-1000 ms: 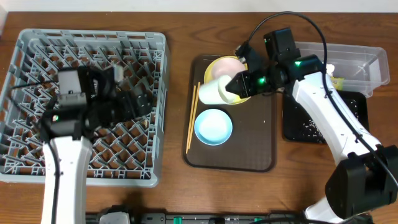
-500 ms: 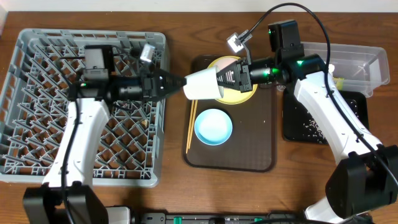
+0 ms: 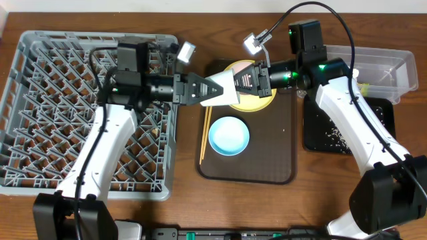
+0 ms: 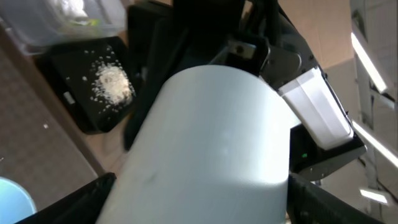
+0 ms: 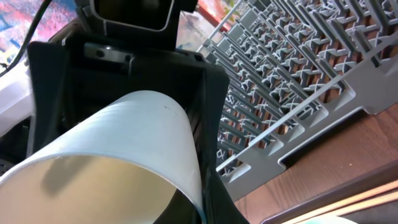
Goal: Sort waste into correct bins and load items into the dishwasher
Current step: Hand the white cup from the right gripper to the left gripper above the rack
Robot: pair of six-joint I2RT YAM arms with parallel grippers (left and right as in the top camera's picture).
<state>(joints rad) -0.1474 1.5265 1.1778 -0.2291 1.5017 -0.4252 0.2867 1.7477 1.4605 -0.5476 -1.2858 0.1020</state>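
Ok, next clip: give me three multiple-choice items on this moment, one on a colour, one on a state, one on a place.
1. What colour is the plate?
A. yellow
B. red
C. black

2. How is the white cup?
A. standing upright on the plate
B. held on its side in the air by the right fingers
C. upside down on the plate

3. Where is the light blue bowl?
A. stacked on the plate
B. on the brown tray
C. inside the white cup

Answers:
1 A: a yellow rim shows behind the cup.
2 B: the right fingers are shut on its rim, and the left fingers stand open around its base.
3 B: it sits alone on the tray, beside the chopsticks.
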